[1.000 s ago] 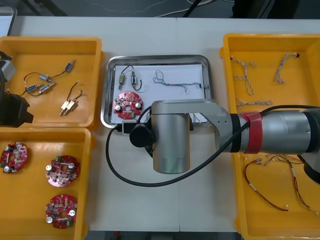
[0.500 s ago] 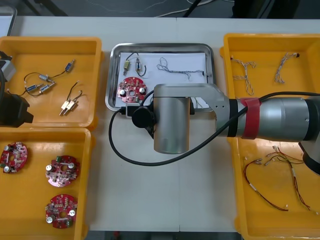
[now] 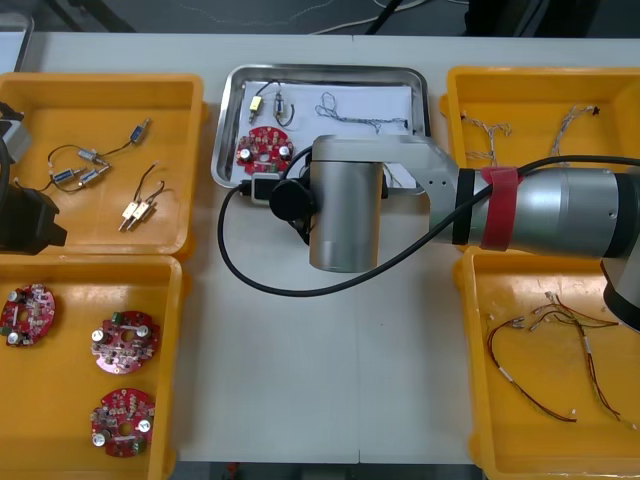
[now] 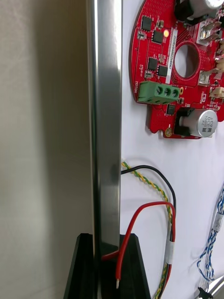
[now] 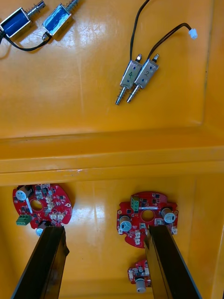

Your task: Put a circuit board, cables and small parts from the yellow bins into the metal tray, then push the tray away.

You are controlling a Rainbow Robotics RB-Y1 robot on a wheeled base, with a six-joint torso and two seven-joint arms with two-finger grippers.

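Note:
The metal tray point(image 3: 222, 130), white inside, lies near the table's far edge between the yellow bins. It holds a round red circuit board point(image 3: 266, 150), small metal parts point(image 3: 270, 104) and a twisted blue and white cable point(image 3: 352, 122). My right arm point(image 3: 345, 215) reaches over the tray's near rim and hides its own fingers. In the right wrist view my right gripper point(image 4: 107, 245) is shut, its tips against the shiny tray rim point(image 4: 106, 117). Beyond the rim are the circuit board point(image 4: 179, 70) and a red and yellow cable point(image 4: 148, 216). My left gripper point(image 5: 107, 261) hangs open over the left bins.
The far left bin point(image 3: 100, 88) holds small metal parts point(image 3: 140, 210); the near left bin point(image 3: 172, 330) holds three circuit boards point(image 3: 125, 342). The far right bin point(image 3: 452, 110) has blue and white cables, the near right bin point(image 3: 472, 350) red and yellow cables point(image 3: 545, 345).
My right arm has moved toward the table's far edge, and the tray with its contents has slid the same way ahead of it. The left arm has stayed still.

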